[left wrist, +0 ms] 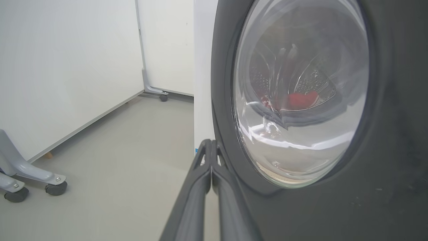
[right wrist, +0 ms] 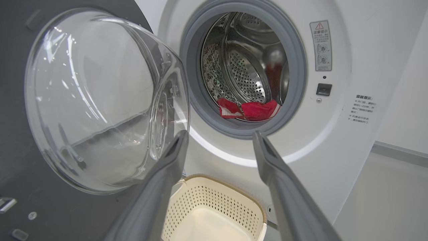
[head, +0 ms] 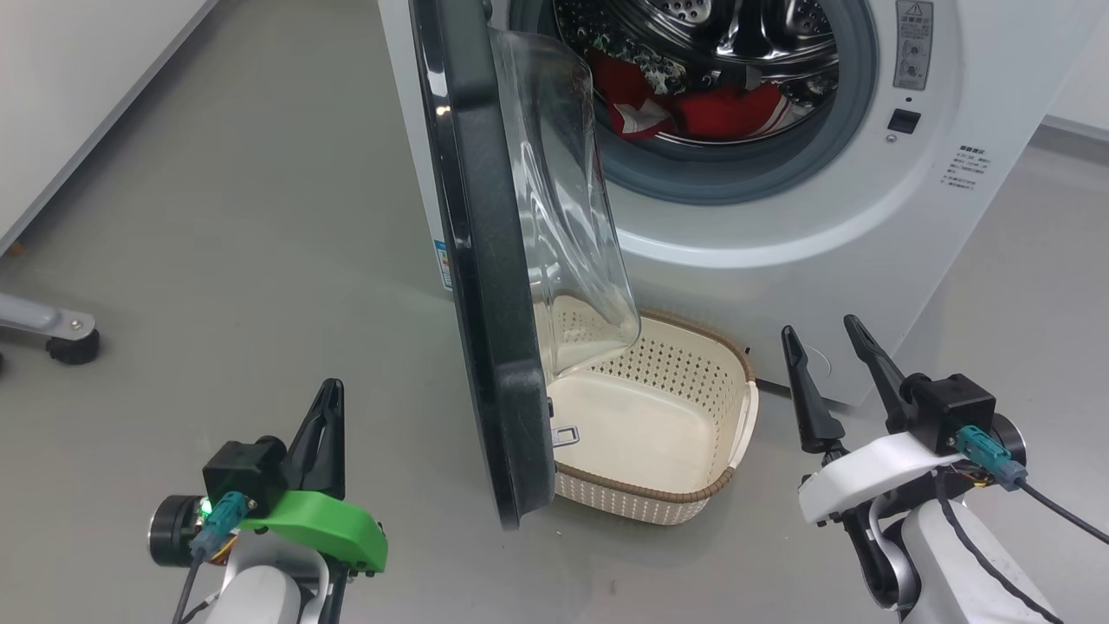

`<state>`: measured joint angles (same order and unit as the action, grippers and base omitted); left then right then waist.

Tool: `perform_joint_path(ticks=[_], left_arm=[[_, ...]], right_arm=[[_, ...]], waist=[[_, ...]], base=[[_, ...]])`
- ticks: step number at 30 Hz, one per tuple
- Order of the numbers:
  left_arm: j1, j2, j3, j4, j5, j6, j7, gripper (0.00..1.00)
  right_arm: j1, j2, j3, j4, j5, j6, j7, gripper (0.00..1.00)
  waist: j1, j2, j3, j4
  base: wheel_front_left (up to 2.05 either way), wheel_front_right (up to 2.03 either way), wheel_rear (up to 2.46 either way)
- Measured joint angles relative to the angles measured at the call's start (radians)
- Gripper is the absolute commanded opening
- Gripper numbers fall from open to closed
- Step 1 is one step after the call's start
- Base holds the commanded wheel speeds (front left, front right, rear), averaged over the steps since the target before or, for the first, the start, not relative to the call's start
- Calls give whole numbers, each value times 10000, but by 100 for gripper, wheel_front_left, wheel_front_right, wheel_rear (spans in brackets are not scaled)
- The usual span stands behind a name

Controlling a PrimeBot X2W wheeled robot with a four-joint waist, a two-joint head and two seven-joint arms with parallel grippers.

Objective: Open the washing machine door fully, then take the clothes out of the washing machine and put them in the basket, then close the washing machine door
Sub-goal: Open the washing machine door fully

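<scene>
Widening the door first

Big white front-loading washing machine (head: 736, 260): black-rimmed round glass door (head: 485, 260) half open, left of its mouth. Cream perforated plastic basket (head: 693, 364) at its foot; red striped clothes (head: 728, 108) in the drum. Left gripper (head: 329, 399), fingers together, nearer the door's outer face; right gripper (head: 819, 328), fingers apart, faces the mouth.

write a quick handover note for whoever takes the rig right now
Left gripper: shut, empty, beside the outer face of the door.
Right gripper: open, empty, right of the basket.
Door: partly open, standing over the basket, which is empty.
Clothes: inside the washing machine.
Done: door started.
Left: swing it fully open, move clothes, close door.
</scene>
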<state>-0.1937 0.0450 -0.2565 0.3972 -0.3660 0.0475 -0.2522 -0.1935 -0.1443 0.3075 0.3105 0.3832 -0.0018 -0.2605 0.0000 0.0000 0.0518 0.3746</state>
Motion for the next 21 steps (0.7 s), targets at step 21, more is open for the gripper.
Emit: perform_joint_path(ticks=[21], left_arm=[[-801, -2, 284, -3994, 554, -174, -44, 0]], right_arm=[[150, 307, -485, 134, -326, 359, 0, 100]], waist=[[0, 0, -121, 159]], base=[[0, 0, 0]])
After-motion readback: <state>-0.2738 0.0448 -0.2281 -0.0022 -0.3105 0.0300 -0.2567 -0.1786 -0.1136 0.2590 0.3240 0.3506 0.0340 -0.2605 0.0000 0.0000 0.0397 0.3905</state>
